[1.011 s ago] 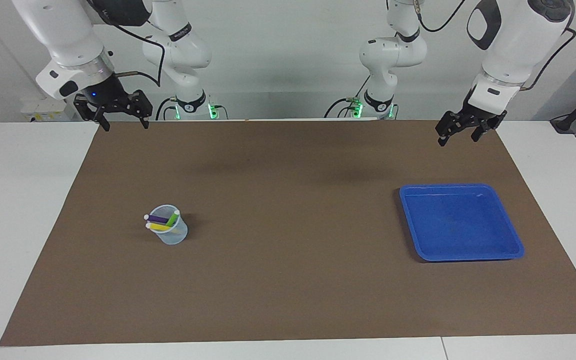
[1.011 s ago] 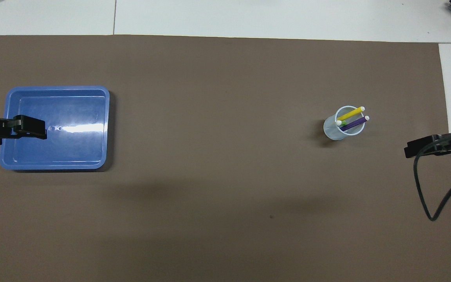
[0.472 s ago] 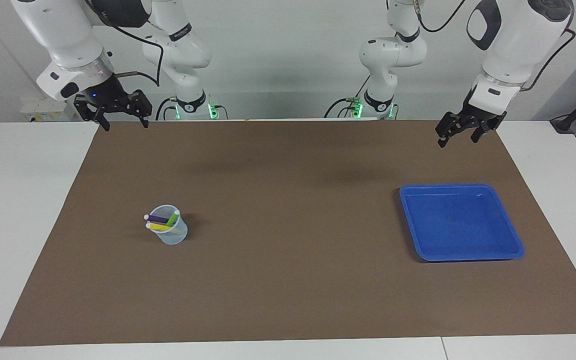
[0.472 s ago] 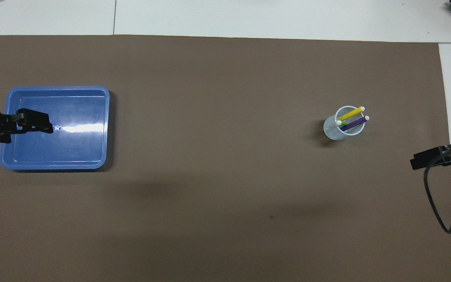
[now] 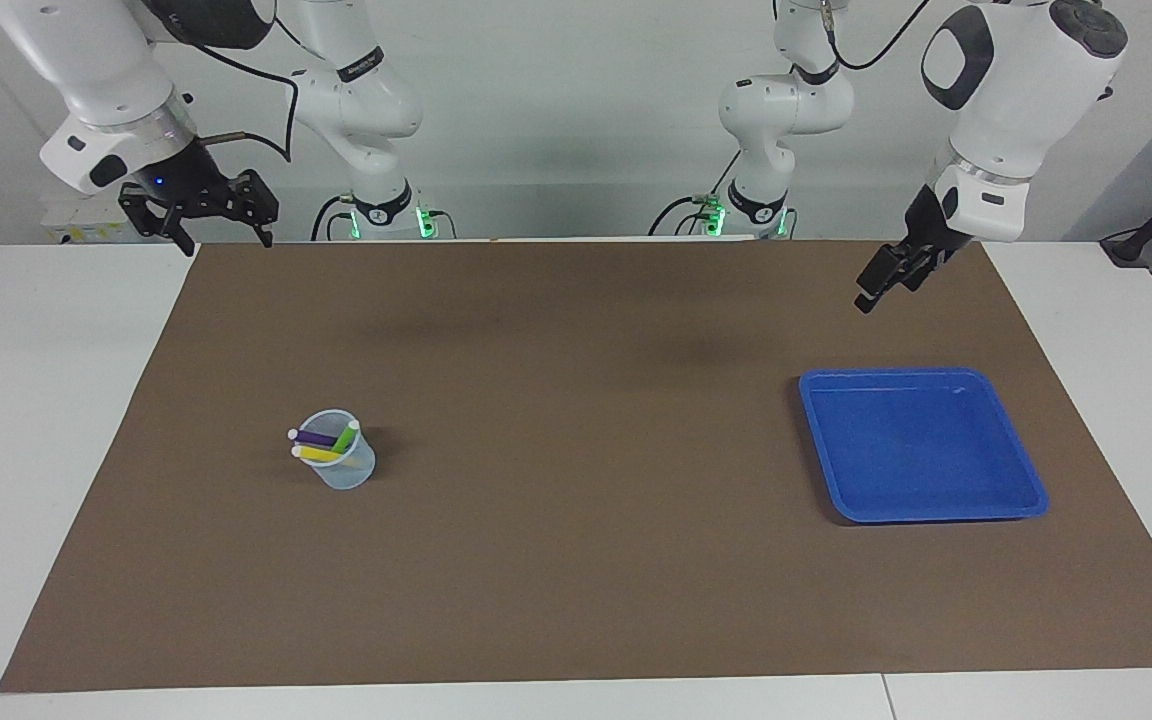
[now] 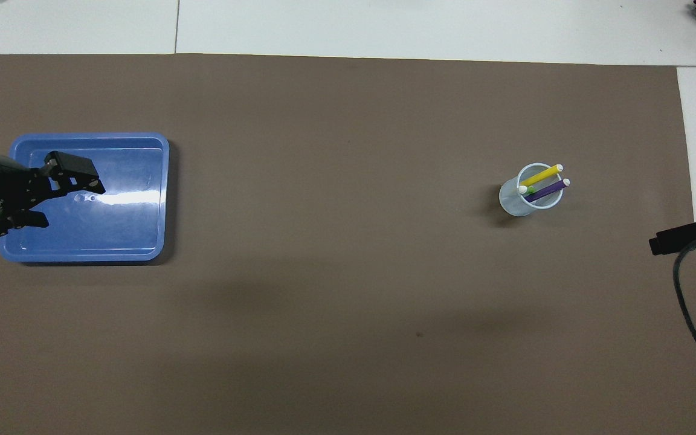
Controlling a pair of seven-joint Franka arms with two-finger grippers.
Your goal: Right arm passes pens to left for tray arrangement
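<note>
nothing done yet: all three pens [image 5: 321,444] stand in the translucent cup [image 5: 341,466], the blue tray [image 5: 921,443] empty. right end effector [image 5: 198,215] and left end effector [image 5: 886,278] hang open, holding nothing, above the tabletop's robot-side corners.

White table [image 5: 56,420] under a brown mat [image 5: 576,560] (bearing cup [image 5: 344,470] and tray [image 5: 1031,497])

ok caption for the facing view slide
Three pens in a cup, blue tray empty, both arms raised.
</note>
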